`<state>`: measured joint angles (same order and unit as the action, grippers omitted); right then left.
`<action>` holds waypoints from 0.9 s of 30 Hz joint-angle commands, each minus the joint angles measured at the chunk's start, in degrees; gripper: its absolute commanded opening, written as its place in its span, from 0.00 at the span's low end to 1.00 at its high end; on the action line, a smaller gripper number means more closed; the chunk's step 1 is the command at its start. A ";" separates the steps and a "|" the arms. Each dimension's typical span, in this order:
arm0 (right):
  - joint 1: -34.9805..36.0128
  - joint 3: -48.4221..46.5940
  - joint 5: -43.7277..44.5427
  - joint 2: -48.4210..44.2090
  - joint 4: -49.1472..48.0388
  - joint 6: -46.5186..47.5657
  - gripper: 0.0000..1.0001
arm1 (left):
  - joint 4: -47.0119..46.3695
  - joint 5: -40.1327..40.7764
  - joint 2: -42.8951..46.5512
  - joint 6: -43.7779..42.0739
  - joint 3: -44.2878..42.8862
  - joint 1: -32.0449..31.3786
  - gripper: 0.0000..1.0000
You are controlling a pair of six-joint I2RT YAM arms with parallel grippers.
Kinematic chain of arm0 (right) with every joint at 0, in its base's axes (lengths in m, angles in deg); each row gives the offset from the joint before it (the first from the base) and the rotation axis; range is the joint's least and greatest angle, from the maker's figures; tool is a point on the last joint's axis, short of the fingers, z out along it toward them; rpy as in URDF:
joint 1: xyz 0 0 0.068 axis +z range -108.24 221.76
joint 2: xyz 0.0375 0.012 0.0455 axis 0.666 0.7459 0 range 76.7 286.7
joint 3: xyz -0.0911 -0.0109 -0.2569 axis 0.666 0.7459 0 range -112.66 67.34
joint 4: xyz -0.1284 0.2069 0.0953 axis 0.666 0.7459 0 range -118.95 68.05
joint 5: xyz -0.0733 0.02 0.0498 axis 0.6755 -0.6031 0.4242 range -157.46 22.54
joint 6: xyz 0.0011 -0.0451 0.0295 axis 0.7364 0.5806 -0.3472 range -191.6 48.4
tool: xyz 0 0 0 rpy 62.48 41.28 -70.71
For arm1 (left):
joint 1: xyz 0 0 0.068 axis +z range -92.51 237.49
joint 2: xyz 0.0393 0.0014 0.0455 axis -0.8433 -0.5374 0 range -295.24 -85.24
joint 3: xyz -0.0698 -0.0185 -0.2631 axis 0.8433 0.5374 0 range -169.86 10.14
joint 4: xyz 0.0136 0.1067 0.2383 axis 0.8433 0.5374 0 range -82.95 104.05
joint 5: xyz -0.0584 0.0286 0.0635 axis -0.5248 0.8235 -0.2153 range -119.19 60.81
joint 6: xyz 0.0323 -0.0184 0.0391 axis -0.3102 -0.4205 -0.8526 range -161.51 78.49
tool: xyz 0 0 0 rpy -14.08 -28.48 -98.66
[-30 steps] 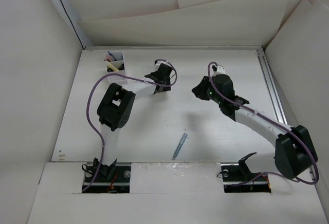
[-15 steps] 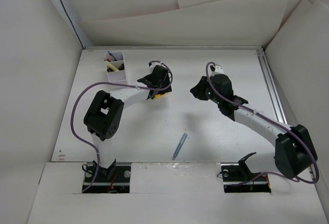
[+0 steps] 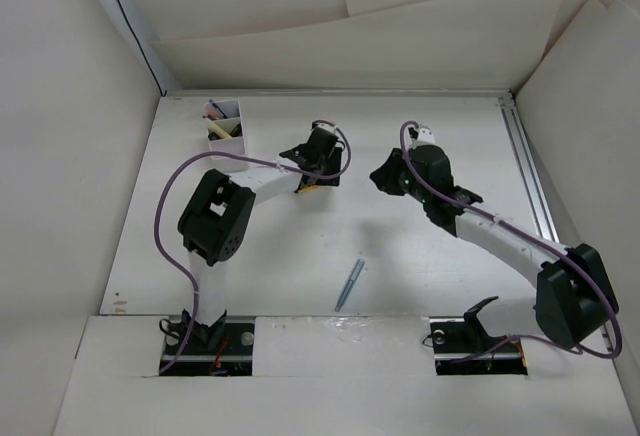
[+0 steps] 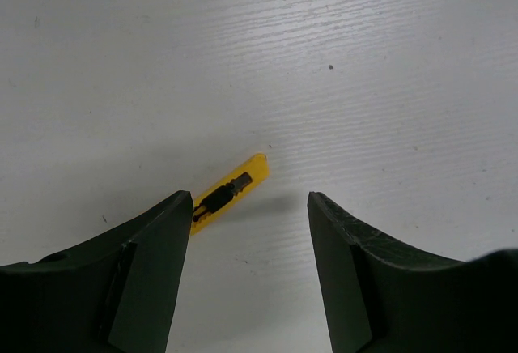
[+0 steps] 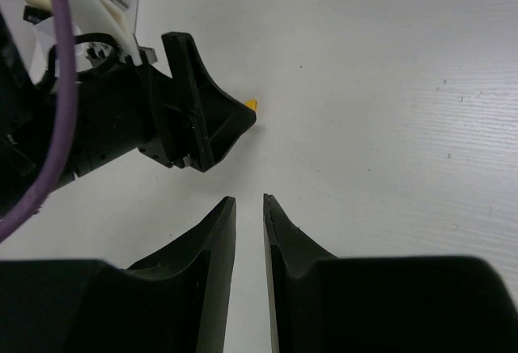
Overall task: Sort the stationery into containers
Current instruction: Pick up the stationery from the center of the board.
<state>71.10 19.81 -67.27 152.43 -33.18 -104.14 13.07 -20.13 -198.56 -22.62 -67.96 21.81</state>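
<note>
1. Left pincer [image 4: 248,207]: fingers are standing apart and gripping nothing; it is hovering low over the white desk [image 3: 450,136], left of centre in the overhead view
2. Yellow box cutter [image 4: 229,193] with a black part: it is lying flat on the desk in the gap between the left pincer's fingers, slanting, and closer to the finger on the left of the wrist view; its near end is hiding behind that finger, so whether they are touching cannot be told
3. Right pincer [image 5: 247,201]: fingers are sitting almost together with a slim gap showing and nothing in it; it is pointing toward the left pincer, near it but apart
4. White container [image 3: 222,142]: it is standing at the far left of the desk and holding several pieces of stationery, one of them pale yellow
5. Grey-blue pen [image 3: 350,284]: it is lying loose on the desk toward the near edge, between the two arm bases and well apart from both pincers
</note>
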 commanded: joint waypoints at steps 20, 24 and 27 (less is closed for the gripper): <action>-0.69 1.03 4.82 -7.78 -1.92 0.28 0.27 | 3.91 4.83 -5.60 -6.50 -5.65 -0.27 0.34; -0.69 0.51 4.12 -7.26 -1.92 0.28 0.27 | 3.91 5.96 -6.65 -6.50 -6.18 -0.27 0.25; -0.69 0.51 3.59 -6.73 -1.92 0.28 0.27 | 3.91 5.97 -6.65 -5.98 -6.18 -0.27 0.20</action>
<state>70.64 20.69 -63.27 145.50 -33.31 -104.18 15.06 -15.82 -204.57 -28.59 -72.62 21.59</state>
